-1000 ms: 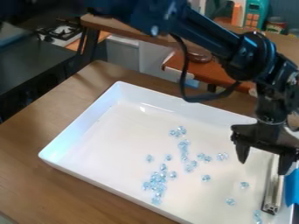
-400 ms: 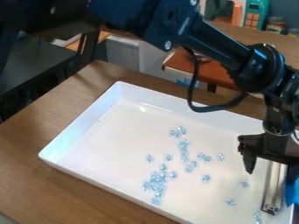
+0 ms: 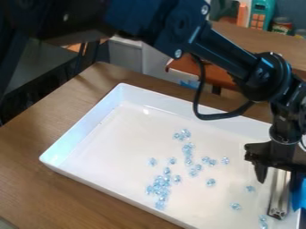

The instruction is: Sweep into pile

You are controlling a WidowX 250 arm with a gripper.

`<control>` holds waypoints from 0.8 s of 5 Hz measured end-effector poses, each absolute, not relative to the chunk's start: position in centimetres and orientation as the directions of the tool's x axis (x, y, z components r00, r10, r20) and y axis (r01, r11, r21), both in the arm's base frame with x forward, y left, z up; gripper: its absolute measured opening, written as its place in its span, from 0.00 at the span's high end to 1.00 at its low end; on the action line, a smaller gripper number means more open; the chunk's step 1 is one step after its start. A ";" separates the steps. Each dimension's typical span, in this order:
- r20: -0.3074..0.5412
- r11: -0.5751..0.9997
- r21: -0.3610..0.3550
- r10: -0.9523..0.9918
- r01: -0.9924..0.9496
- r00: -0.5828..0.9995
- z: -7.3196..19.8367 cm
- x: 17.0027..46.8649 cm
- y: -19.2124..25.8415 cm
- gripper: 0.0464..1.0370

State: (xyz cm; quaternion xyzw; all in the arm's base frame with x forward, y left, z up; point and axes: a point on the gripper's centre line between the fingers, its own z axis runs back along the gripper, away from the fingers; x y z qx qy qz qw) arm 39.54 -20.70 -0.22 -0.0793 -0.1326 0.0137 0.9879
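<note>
Wooden tabletop lies under the white tray, where we see clear bluish beads scattered loosely, some bunched. At the view's right, we find the gripper low over the metal bar, its fingers wide apart, holding nothing as far as we can judge.

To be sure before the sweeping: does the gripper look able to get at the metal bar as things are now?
Probably yes: the gripper hangs open above the metal bar, and I see nothing between them.
</note>
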 end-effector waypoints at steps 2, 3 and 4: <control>0.241 0.982 -0.187 0.073 -0.028 0.968 -0.2 39.3 -20.1 0.71; 0.212 0.979 -0.188 0.116 -0.076 0.970 0.0 39.2 -17.5 0.71; 0.191 0.968 -0.193 0.195 -0.158 0.962 0.5 38.8 -13.7 0.71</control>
